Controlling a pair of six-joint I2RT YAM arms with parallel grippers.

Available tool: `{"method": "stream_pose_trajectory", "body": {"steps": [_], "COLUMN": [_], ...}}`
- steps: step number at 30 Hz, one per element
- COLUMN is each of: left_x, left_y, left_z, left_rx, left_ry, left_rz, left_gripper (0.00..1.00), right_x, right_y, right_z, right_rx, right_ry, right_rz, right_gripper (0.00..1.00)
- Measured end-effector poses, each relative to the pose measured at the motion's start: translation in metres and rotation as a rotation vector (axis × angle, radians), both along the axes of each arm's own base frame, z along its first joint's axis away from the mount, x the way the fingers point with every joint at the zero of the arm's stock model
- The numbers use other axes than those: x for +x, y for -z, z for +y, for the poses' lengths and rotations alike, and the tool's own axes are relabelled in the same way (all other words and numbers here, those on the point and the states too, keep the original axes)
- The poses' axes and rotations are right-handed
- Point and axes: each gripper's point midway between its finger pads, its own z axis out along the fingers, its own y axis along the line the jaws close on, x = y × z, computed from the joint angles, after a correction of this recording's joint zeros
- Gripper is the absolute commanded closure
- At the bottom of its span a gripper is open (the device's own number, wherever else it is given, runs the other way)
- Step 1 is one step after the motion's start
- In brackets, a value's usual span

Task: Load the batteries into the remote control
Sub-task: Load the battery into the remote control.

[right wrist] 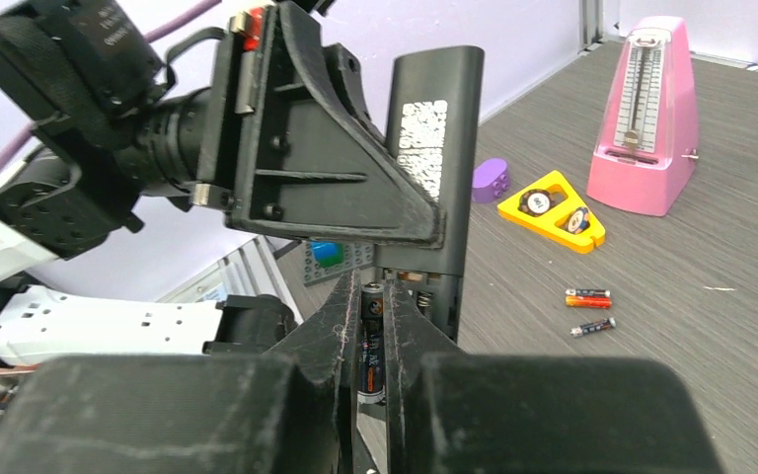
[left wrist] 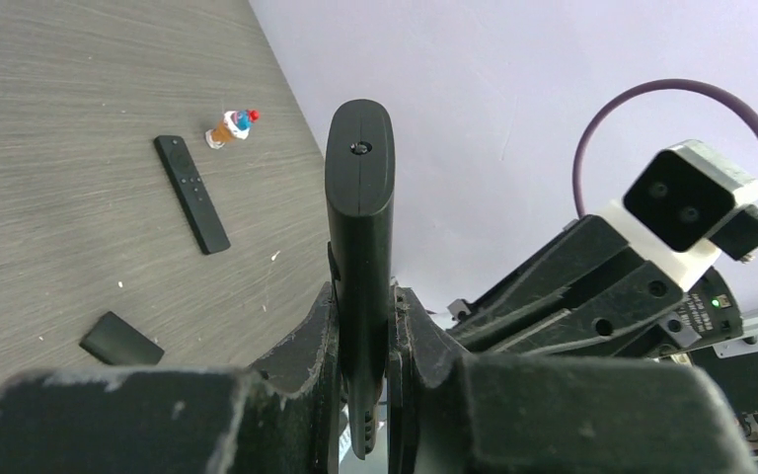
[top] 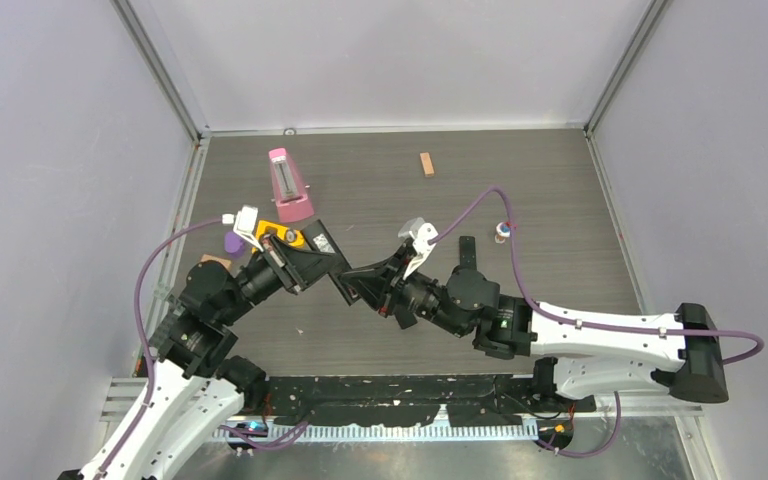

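Currently your right gripper [right wrist: 372, 289] is pinched on one battery [right wrist: 371, 348], held lengthwise between the jaws. Its tip is right at the open bay at the lower end of the remote control [right wrist: 436, 128]. I can't tell whether it's seated against the spring (your own fingers block the bay). The left gripper [left wrist: 360, 304] is clamped on the remote partway along its length and holds it off the table [left wrist: 49, 118], between the two arms.

Handling, my read:
- The cell is light, smooth and round, so it'll roll or pivot in a flat pinch.
- Grip it mid-body and keep both ends free, so one end can go against the spring first.
- The remote is stiff plastic but slick and thin. A sideways push will likely lever it in the left jaws, so press along the bay, not across it.

Further out, a few loose batteries [right wrist: 588, 297] lie near one another on the table, well apart from the remote. A small flat black piece [left wrist: 121, 339] also lies on the table, likely the battery door. Beyond that are a second black remote [left wrist: 190, 194] and the pink metronome [right wrist: 646, 118], neither in your way.
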Motion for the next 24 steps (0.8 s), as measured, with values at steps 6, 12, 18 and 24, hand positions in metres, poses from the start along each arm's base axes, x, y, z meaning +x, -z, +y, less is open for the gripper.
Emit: {"method": "stream_pose_trajectory", "body": {"steps": [6,12,18,24], "left_x": [-0.006,-0.005,-0.005,-0.004], "left_y": [-0.004,0.001,-0.001,-0.002], "left_z": [0.003,0.002,0.002,0.001], "left_rx": [-0.031,-0.036,-0.067,-0.118], "left_ry": [0.001,0.001,0.000,-0.002], "left_rz": [-0.014,-0.003,0.022,0.065], "left_gripper": [1.00,1.00,1.00,1.00], "right_x": [0.005,0.007,0.008,0.008], "right_y": [0.011,0.010,0.010,0.008], "right_z": [0.007,0.012,0.014,0.014], "right_rx": [-0.043,-0.052,-0.050,-0.045], "right_ry": [0.020,0.028,0.030,0.033], "right_rz": [-0.016,-0.029,-0.034,-0.044], "right_gripper": [0.95,0.95,0.95,0.94]}}
